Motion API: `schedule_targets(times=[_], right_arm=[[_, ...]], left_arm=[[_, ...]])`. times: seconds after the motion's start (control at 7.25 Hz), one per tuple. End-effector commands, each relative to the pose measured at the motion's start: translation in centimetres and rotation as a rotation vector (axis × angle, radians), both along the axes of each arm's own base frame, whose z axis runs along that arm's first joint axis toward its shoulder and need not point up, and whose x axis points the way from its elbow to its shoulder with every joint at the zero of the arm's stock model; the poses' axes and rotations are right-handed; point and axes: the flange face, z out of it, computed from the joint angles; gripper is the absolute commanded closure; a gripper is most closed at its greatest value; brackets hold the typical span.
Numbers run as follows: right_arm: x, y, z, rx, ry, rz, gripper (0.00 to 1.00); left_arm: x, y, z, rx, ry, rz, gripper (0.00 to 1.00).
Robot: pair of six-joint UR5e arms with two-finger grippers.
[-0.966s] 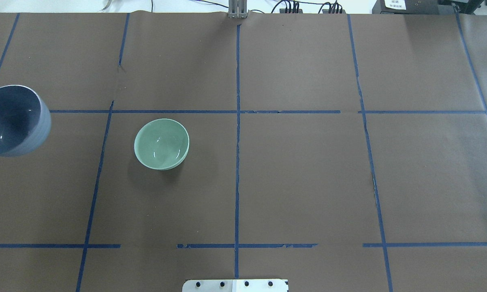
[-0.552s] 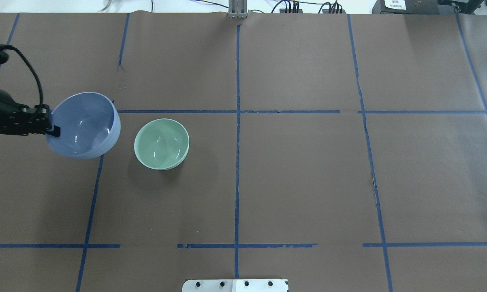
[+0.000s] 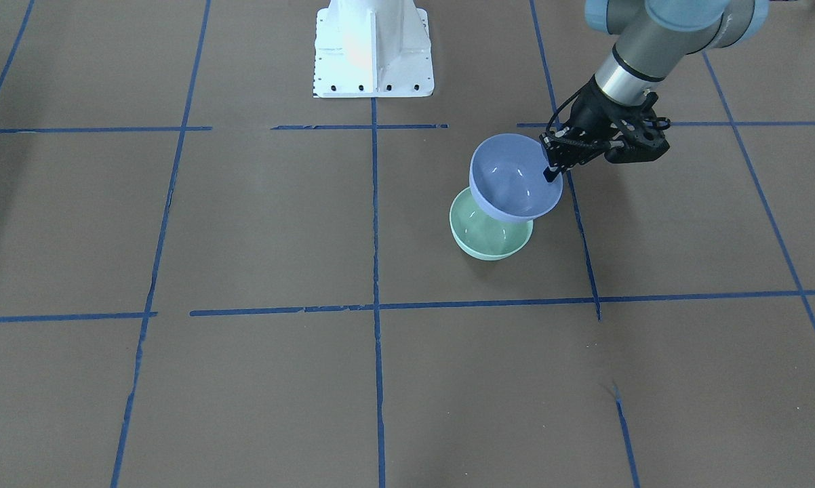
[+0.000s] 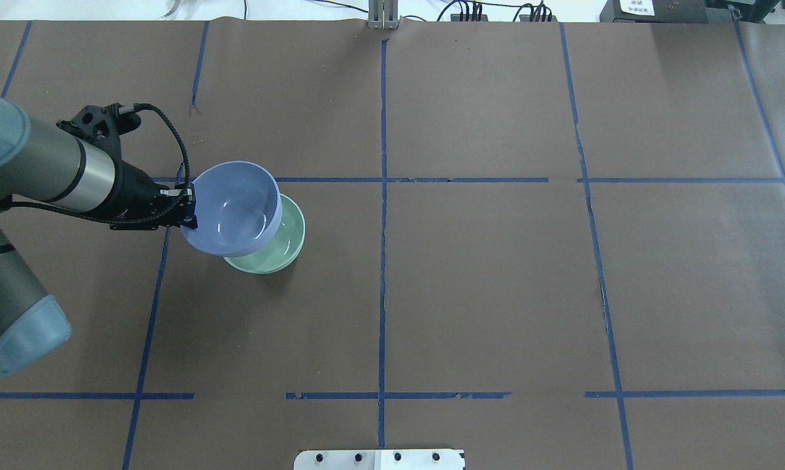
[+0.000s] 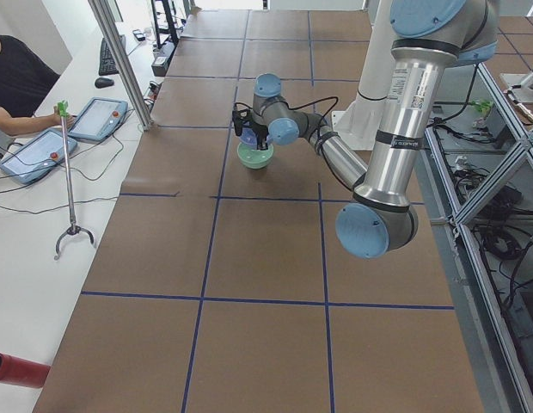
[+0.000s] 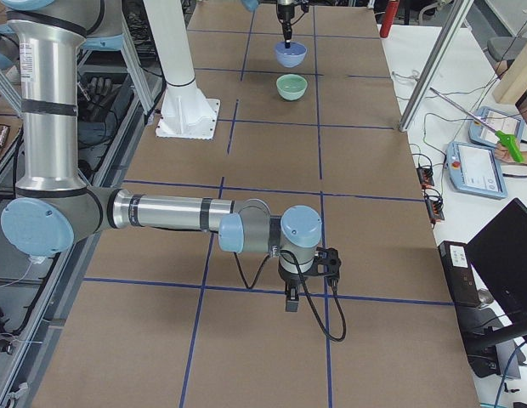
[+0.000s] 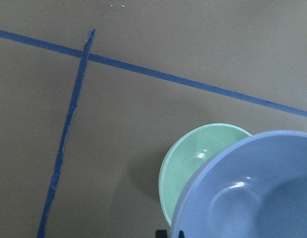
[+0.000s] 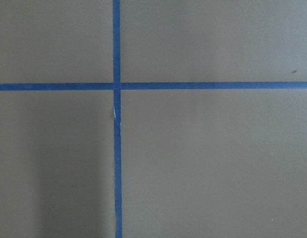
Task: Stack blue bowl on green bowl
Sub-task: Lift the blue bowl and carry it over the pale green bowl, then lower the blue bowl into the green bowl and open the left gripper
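My left gripper (image 4: 188,210) is shut on the near-left rim of the periwinkle-blue bowl (image 4: 236,209) and holds it in the air, tilted a little. The blue bowl hangs over the left part of the mint-green bowl (image 4: 289,243), which stands upright on the brown table. The front view shows the gripper (image 3: 550,173), the blue bowl (image 3: 512,179) and the green bowl (image 3: 489,238) below it, overlapping. The left wrist view shows the blue bowl (image 7: 252,193) overlapping the green bowl (image 7: 193,163). My right gripper (image 6: 291,303) shows only in the exterior right view, low over the table; I cannot tell if it is open or shut.
Blue tape lines (image 4: 383,215) divide the brown table cover into squares. The white robot base (image 3: 373,47) stands at the robot's side of the table. Tablets (image 5: 99,116) and an operator are beyond the far edge.
My left arm has carried the blue bowl rightward from the table's left edge until it overlaps the green bowl. The green bowl has not moved.
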Motion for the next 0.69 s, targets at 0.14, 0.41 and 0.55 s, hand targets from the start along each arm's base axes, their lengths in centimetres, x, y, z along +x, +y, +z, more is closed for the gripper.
schedule_targets(times=[0.14,0.41,0.55], right_arm=[[0.0,0.0,0.0,0.001,0.000,0.000,0.00],[0.0,0.0,0.0,0.001,-0.001,0.000,0.00],[0.0,0.0,0.0,0.001,0.000,0.000,0.00]], left_arm=[[2.2,-0.5,1.4,0.012,0.003,-0.030,1.00],[2.4,-0.7,1.8,0.008,-0.004,-0.028,1.00],[2.6,-0.9,2.1,0.006,-0.009,-0.028,1.00]])
